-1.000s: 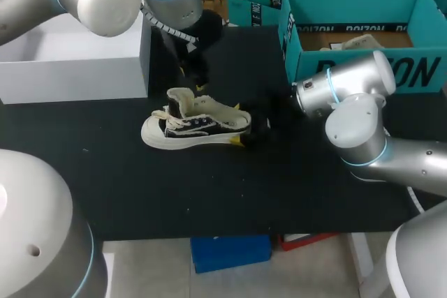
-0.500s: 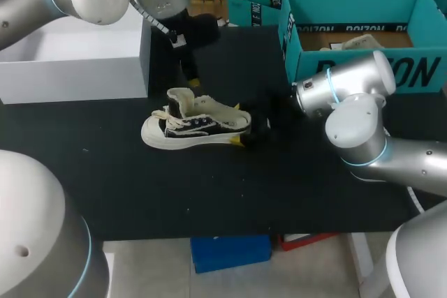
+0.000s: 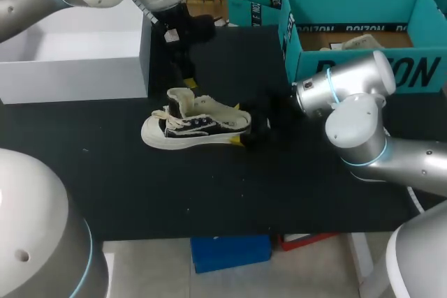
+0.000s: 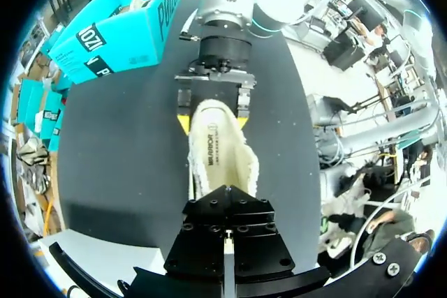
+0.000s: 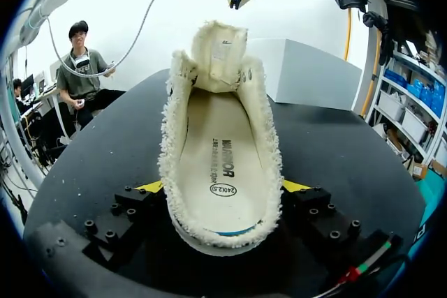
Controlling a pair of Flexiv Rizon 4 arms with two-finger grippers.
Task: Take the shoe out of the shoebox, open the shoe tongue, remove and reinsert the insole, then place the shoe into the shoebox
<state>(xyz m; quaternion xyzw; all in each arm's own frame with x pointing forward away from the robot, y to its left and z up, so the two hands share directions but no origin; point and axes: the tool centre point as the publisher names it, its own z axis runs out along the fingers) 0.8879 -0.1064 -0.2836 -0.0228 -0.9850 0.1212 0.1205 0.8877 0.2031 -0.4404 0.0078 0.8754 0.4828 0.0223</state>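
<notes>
The shoe sat upright on the black table, just outside the white box, its tongue lifted and the insole inside. The right gripper clamped its heel from 2 sides. The left gripper hung above the tongue, fingers pressed together, holding nothing.

The shoe has its toe hidden (behind the left wrist's black mount).

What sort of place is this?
Probably a robotics lab test bench: a black table, where the right gripper is shut on a shoe at its heel, and a white shoebox stands nearby.
</notes>
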